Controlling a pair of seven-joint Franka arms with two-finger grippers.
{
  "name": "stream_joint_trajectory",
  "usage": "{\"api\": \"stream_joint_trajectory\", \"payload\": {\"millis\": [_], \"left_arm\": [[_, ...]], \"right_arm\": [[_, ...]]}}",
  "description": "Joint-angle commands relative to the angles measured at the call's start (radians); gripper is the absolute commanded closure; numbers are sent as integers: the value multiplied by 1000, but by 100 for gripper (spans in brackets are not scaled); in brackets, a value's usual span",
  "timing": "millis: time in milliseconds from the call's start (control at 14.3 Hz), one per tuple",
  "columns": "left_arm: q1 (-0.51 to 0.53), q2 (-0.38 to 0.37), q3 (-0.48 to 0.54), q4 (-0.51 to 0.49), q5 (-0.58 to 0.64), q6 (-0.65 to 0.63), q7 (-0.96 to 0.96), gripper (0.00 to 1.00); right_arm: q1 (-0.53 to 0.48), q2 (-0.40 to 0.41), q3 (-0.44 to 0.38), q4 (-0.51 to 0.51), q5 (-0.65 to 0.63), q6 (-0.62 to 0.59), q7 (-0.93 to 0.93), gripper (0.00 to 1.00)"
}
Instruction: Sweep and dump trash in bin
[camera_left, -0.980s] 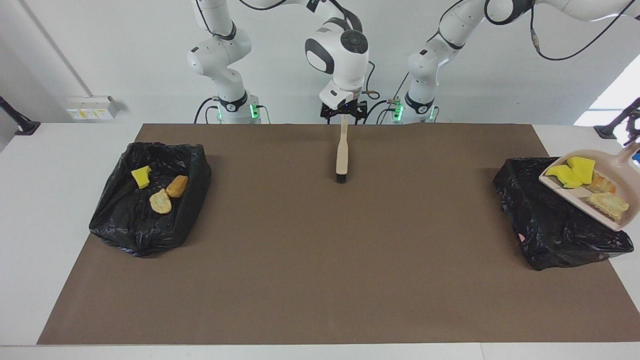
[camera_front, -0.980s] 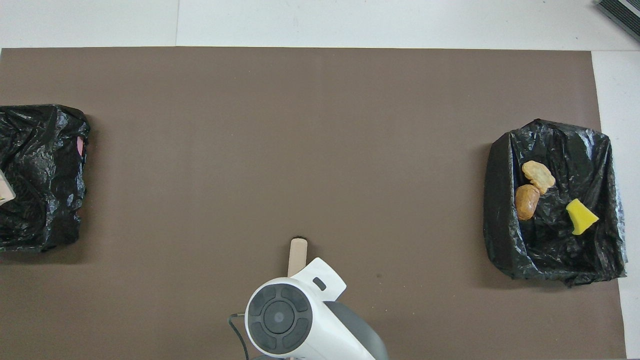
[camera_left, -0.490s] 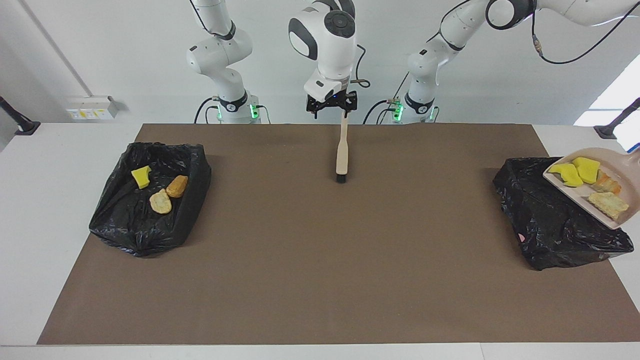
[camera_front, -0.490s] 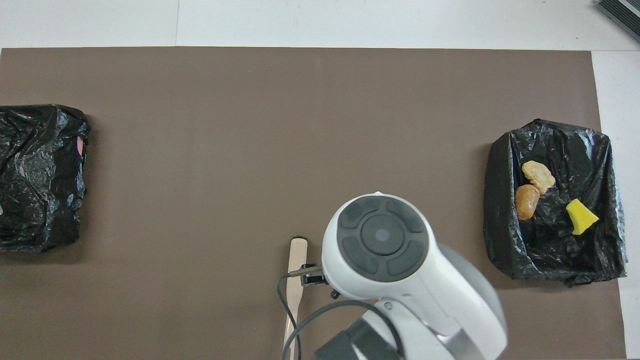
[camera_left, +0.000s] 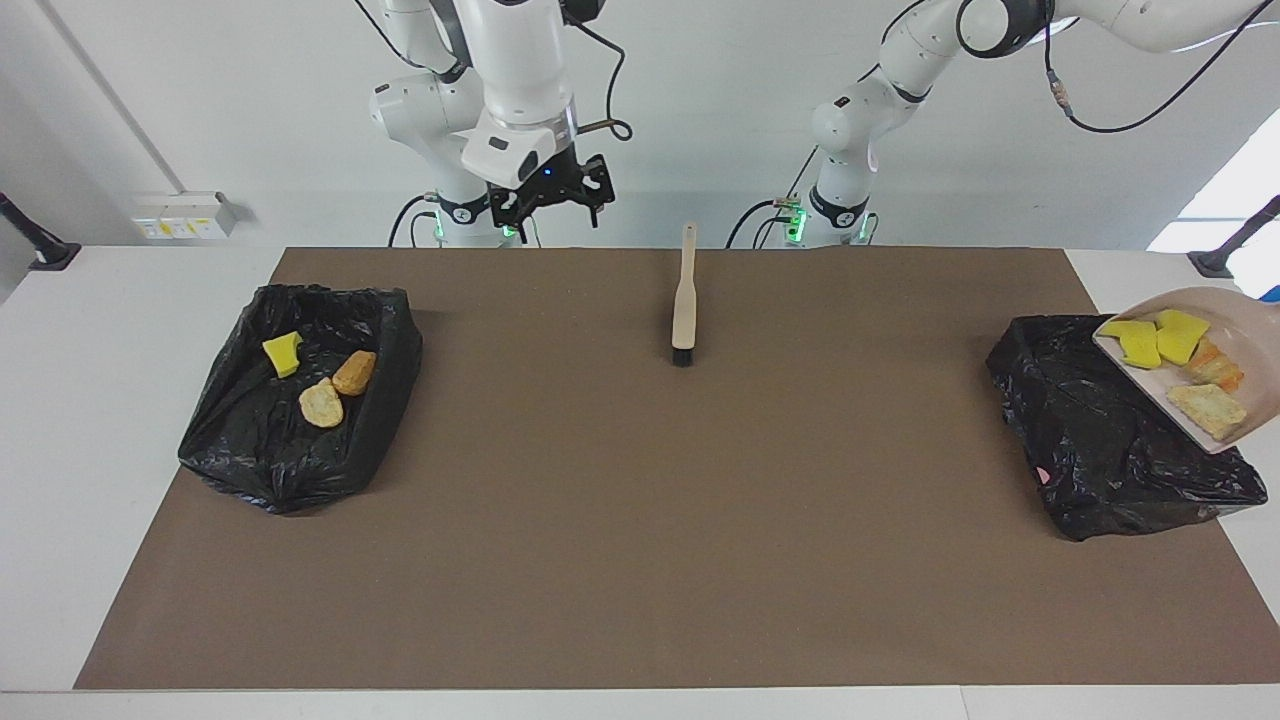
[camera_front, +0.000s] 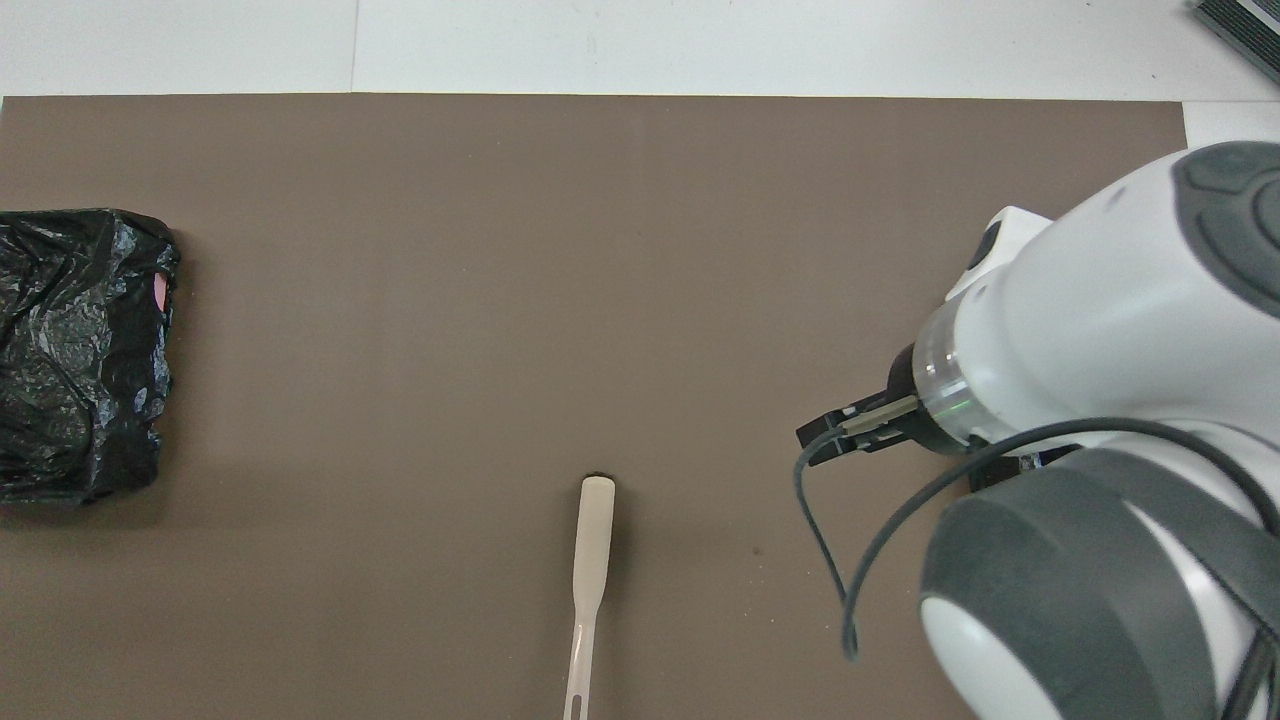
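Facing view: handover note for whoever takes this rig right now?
Right gripper: jaws open, empty, raised near its base.
Left gripper: out of frame; beige plastic dustpan hangs tilted over the black bin bag at the left arm's end.
Done: three trash chunks in the other black bag; beige long-handled brush lies on the brown mat.
Left: tip out the dustpan's four chunks.

A brush (camera_left: 683, 310) lies between two bags (camera_left: 300, 395) (camera_left: 1110, 430) (one holding three chunks (camera_left: 320, 380)).
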Motion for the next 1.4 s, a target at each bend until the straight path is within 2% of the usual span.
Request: {"api": "stream_joint_trajectory", "payload": {"millis": [0,350,560,770,980,1190,1331], "left_arm": [[-75,-30,10,-41,132,43,-49,100],[-158,-74,13,-126,240,34,-122,100],[-159,-79,12,-108,272,35,-124,100],[-192,-91,16,-95,263,23,-129,100],[-186,-92,18,-56,257,34,-126,100],[-181,-92,16,-8,243,39,-133,100],[-176,-92,22,6,133,31,-182,100]], "right_arm": [[-39,8,12,26,-81,-44,-114,0],[-134,7,-46,54,-81,-47,-169,0],[-154,-5,-118,53,-64,-42,-158,0],[-167,-36,-175,40,-56,-50,-118,0],[-174,-58,-181,31,-58,-51,-84,0],[-179,-122,-181,-76,-56,4,-57,0],[-182,-119,-181,-73,-55,12,-58,0]]}}
